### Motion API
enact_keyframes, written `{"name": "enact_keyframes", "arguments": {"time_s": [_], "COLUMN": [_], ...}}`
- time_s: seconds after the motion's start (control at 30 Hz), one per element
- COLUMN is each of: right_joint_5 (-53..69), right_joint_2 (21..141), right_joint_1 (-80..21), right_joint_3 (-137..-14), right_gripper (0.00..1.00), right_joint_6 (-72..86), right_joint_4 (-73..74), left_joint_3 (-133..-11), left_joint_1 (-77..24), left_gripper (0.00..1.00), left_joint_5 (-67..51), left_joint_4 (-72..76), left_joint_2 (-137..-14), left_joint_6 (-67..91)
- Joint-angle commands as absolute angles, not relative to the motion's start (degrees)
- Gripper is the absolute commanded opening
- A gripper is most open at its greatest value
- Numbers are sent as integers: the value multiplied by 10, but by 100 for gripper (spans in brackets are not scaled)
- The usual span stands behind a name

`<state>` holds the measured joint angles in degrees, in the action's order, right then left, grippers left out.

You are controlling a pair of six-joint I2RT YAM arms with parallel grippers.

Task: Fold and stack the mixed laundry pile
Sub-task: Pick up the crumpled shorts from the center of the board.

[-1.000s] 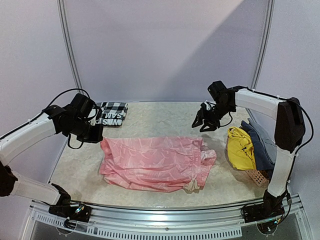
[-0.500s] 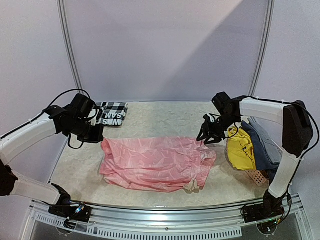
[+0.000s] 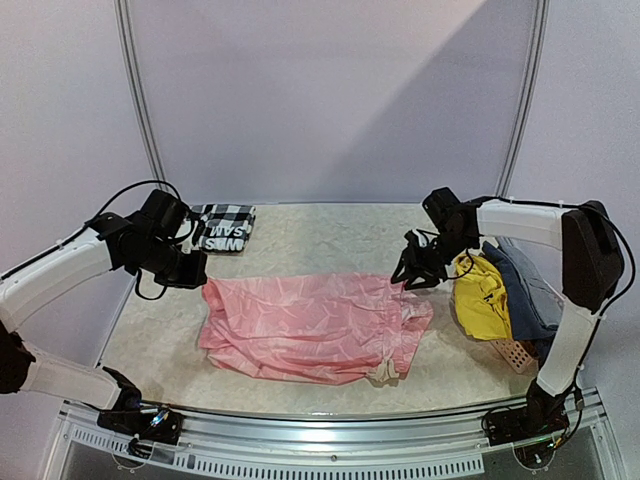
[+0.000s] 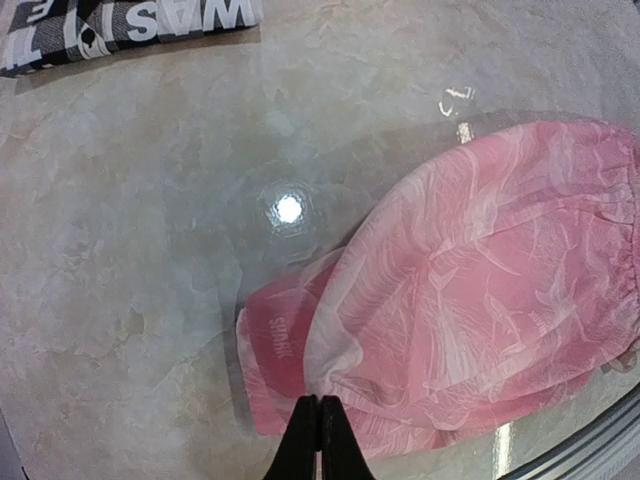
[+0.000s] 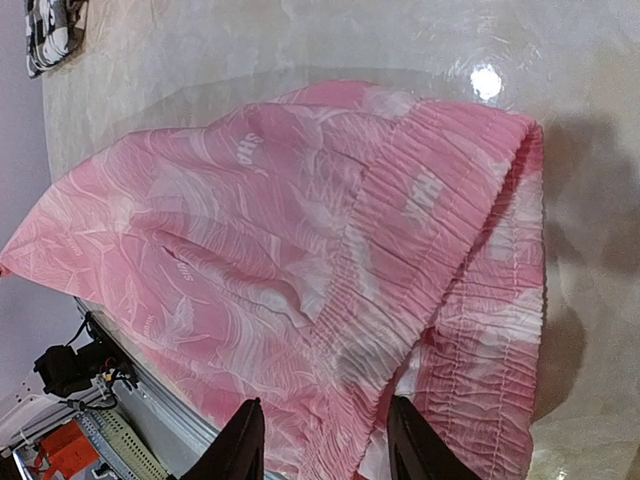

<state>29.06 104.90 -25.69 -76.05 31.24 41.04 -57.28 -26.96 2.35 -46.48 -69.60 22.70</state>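
Movement is all on my right side. My right hand [image 3: 415, 272] has swung in from the back of the table [image 3: 320, 225] and come down at the far right corner of the pink pale-patterned cloth garment [image 3: 300, 325], right over its gathered elastic band. The fingers stand apart, a little narrower than a moment ago, with the band below the gap and nothing between them yet.

My left hand [image 3: 188, 270] has not stirred. It hangs at the pink garment's far left corner, fingers pressed together and tips well above the table. A thin fold is caught there.

The pink garment lies spread out and unfolded, its far left corner held up off the table. Behind its far left corner sits the black-and-white checked shirt [image 3: 222, 228], already folded into a small packet with white lettering showing. To the pink garment's right, the bright yellow garment [image 3: 478, 295] and the blue-grey garment [image 3: 525, 285] are heaped over the small salmon perforated plastic basket [image 3: 515, 352].

With a hand at each far corner, I judge the fold of the pink garment is about to start. My right hand must close on the band, and then the far edge can be carried over the near one. One piece looks done and three remain. The risk I see is pinching only the top layer of the band, so the lower layer drags.
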Motion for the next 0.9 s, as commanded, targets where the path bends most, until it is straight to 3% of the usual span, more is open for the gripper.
{"name": "enact_keyframes", "arguments": {"time_s": [0.0,0.87], "right_joint_5": [300,317], "right_joint_2": [1072,1100], "right_joint_1": [-258,-268], "right_joint_3": [-750,-727], "right_gripper": [42,33], "right_joint_6": [313,334], "right_joint_4": [396,356], "left_joint_3": [-564,-569], "left_joint_1": [-261,-261], "left_gripper": [0,0], "left_joint_5": [23,22], "left_joint_4": [-459,-459], "left_joint_2": [-685,-694], "left_joint_6": [227,217]}}
